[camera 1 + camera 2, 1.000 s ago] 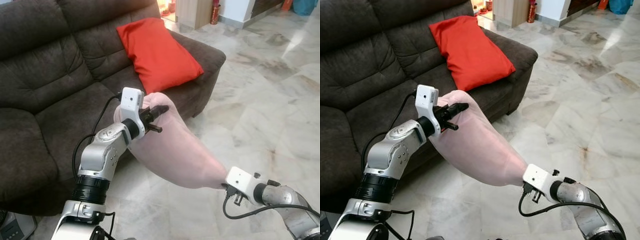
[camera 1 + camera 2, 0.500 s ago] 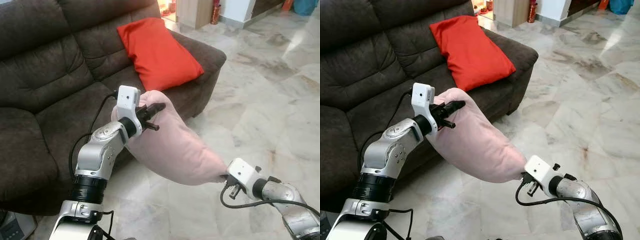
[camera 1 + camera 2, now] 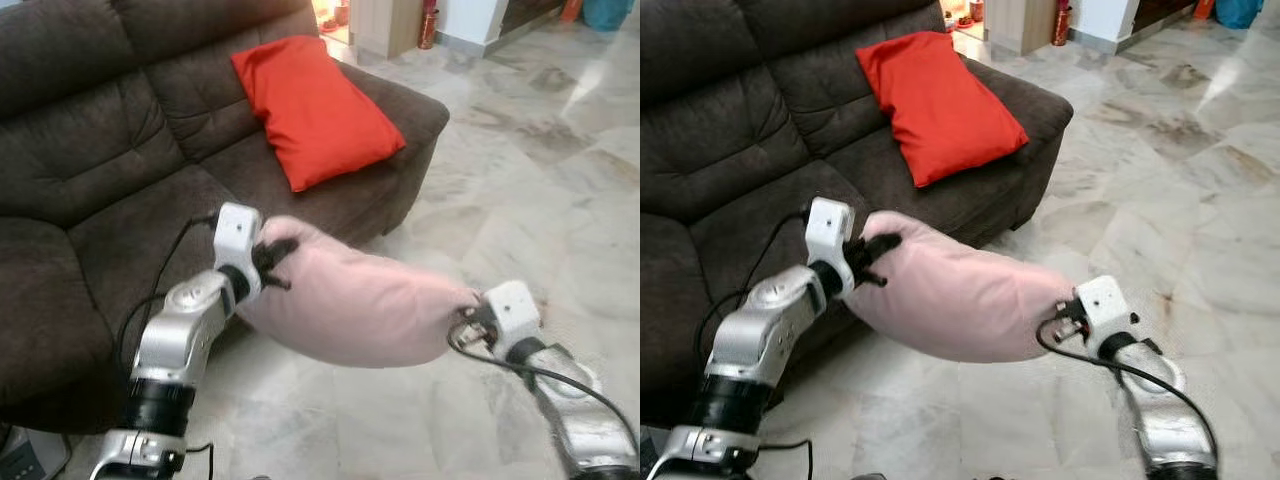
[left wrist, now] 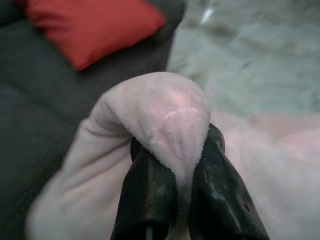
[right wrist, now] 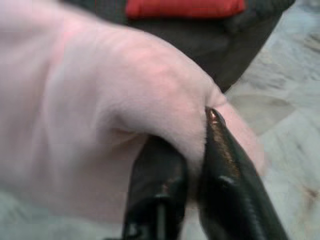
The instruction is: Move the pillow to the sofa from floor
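Home living room, brown sofa (image 3: 110, 150), red cushion (image 3: 312, 105), marble floor (image 3: 540, 190)

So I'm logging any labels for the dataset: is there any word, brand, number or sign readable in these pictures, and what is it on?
None can be read: no text shows on the pink pillow, the red cushion, the sofa or the white wrist cameras.
Items at the far doorway are too small and blurred to read.

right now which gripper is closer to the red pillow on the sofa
Left. The left gripper holds the pink pillow at its end by the sofa, just below the red pillow. The right gripper holds the other end, out over the floor.
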